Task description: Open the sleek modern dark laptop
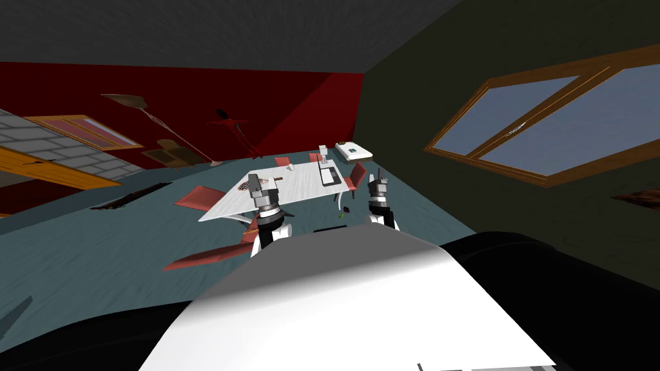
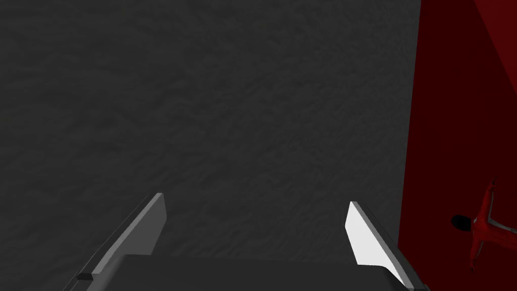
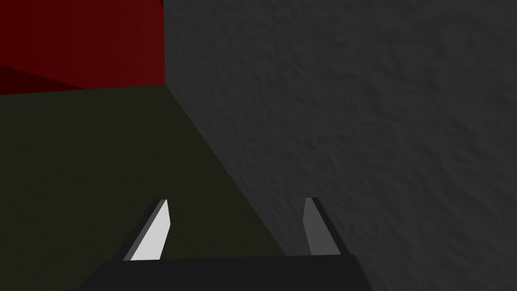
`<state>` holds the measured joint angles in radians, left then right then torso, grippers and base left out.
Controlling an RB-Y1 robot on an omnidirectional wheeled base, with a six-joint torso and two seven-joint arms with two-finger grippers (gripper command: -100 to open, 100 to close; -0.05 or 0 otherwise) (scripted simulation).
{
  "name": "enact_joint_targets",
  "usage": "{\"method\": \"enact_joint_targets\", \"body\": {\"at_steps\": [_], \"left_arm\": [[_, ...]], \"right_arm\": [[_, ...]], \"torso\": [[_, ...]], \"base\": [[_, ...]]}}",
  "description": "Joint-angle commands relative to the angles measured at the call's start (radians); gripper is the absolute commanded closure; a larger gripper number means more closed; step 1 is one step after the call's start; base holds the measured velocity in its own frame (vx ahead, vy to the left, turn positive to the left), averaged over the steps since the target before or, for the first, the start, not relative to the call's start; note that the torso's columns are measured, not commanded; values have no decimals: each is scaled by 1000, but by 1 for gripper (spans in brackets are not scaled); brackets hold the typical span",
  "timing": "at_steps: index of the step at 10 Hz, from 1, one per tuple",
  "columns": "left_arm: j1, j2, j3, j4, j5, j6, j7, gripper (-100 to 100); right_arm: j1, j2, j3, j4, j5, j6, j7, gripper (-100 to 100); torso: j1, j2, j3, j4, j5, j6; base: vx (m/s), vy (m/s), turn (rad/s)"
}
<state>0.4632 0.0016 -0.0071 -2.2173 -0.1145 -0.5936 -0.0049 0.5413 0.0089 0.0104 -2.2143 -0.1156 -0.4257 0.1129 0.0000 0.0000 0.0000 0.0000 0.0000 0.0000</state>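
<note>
The laptop [image 1: 330, 176] lies at the right end of the white desk [image 1: 296, 185], well apart from us. Our left tool [image 2: 255, 199] and right tool [image 3: 236, 199] both stand spread, holding nothing. We should drive closer first, then reach for the lid's front edge.

White table [image 1: 300, 185], red chairs [image 1: 201, 196], teal floor [image 1: 97, 257]

A white table [image 1: 303, 185] stands far ahead on the teal floor [image 1: 97, 257], with red chairs around it: one on its left [image 1: 198, 196], one nearer [image 1: 205, 256], one on its right [image 1: 356, 174]. Beyond it, a red human-like figure stands by the red wall [image 1: 193, 90], and a low white unit [image 1: 355, 151] sits in the far corner. A wood-framed window [image 1: 567, 122] is on the right.
</note>
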Motion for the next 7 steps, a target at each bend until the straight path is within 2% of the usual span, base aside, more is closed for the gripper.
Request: {"method": "enact_joint_targets", "body": {"at_steps": [1, 7], "left_arm": [[0, 0, 0, 0, 0, 0, 0, 0], [0, 0, 0, 0, 0, 0, 0, 0]], "right_arm": [[0, 0, 0, 0, 0, 0, 0, 0], [0, 0, 0, 0, 0, 0, 0, 0]], "torso": [[0, 40, -82, 41, 0, 0], [0, 470, -939, 470, 0, 0]], "base": [[0, 0, 0], [0, 0, 0]]}}
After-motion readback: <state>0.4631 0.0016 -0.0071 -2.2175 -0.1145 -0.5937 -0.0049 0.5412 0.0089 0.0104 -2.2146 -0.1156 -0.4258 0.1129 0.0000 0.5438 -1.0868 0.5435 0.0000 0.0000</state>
